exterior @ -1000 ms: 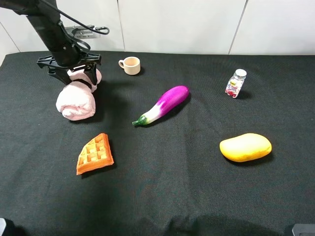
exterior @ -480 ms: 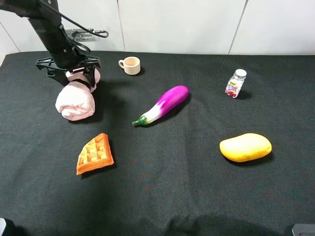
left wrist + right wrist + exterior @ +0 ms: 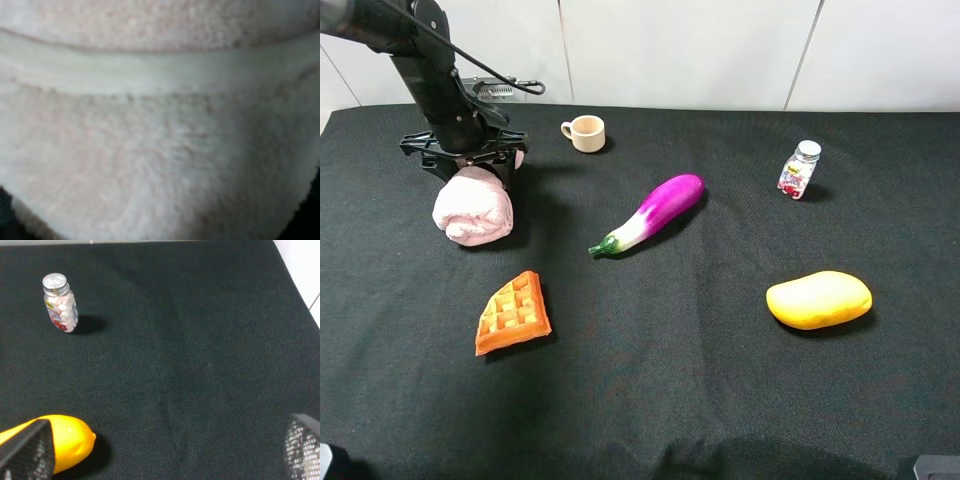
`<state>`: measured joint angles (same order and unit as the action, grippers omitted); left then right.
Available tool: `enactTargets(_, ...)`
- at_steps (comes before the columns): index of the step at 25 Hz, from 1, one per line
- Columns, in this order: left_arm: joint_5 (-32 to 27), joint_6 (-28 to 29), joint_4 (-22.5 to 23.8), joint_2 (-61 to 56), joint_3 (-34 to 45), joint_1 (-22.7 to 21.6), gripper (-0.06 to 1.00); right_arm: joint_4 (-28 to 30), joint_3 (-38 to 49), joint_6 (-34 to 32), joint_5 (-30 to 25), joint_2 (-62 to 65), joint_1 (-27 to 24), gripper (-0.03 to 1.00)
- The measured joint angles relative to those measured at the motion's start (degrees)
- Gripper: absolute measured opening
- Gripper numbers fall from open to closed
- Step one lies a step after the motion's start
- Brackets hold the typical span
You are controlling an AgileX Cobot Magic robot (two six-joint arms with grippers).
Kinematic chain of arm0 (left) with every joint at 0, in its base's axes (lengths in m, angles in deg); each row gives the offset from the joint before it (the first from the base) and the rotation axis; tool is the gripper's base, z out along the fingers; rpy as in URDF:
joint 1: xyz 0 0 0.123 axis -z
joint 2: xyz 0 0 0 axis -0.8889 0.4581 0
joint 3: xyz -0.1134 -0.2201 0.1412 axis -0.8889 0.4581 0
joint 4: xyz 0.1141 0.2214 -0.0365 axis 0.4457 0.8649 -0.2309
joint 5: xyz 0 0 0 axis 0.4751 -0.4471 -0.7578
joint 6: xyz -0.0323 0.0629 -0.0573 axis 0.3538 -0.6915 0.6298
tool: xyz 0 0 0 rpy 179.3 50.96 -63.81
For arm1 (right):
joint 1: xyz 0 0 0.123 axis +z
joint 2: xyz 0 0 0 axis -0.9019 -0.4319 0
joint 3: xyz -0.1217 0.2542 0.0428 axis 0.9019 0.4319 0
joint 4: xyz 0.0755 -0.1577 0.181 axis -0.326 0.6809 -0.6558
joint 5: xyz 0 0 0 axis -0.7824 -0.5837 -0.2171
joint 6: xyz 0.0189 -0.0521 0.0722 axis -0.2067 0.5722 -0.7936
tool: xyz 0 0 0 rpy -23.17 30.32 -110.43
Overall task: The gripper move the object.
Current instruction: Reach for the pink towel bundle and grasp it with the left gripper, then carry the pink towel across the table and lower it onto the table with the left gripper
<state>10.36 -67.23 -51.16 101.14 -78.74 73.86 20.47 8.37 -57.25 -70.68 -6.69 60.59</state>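
Observation:
The pale-pink rolled towel (image 3: 472,207) lies on the black table at the back left. My left gripper (image 3: 467,158), a black claw on a black arm, is pressed down onto the towel's far end, and its dark fingers straddle the cloth. The far lobe is mostly hidden under the claw. In the left wrist view the towel (image 3: 160,150) fills the whole picture and no fingers show. My right gripper (image 3: 165,442) is open and empty, with its mesh-patterned fingertips (image 3: 27,452) far apart above the table near the yellow mango (image 3: 70,440).
A cream cup (image 3: 585,132) stands just right of the left arm. A purple eggplant (image 3: 650,212) lies in the middle, an orange waffle (image 3: 512,313) in front of the towel, a mango (image 3: 818,299) at the right, and a small candy bottle (image 3: 798,170) at the back right.
My left gripper has sunk lower onto the towel. The far lobe that showed before is now mostly covered. The towel looks shorter. The right arm has not moved.

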Motion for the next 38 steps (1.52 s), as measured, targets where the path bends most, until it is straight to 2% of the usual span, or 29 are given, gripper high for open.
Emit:
enactTargets(5,0.21,0.06,0.00,0.00,0.00,0.00,0.73,0.00,0.00,0.00,0.00,0.00,0.00,0.69)
enactTargets(10,0.21,0.06,0.00,0.00,0.00,0.00,0.56,0.00,0.00,0.00,0.00,0.00,0.00,0.69)
enactTargets(12,0.21,0.06,0.00,0.00,0.00,0.00,0.53,0.00,0.00,0.00,0.00,0.00,0.00,0.69)
enactTargets(28,-0.69,-0.91,0.48,-0.32,-0.18,0.46,0.53,0.00,0.00,0.00,0.00,0.00,0.00,0.69)
enactTargets(38,-9.79,-0.99,1.47,-4.72,-7.60,3.74,0.53,-0.02,0.00,0.00,0.00,0.00,0.00,0.69)
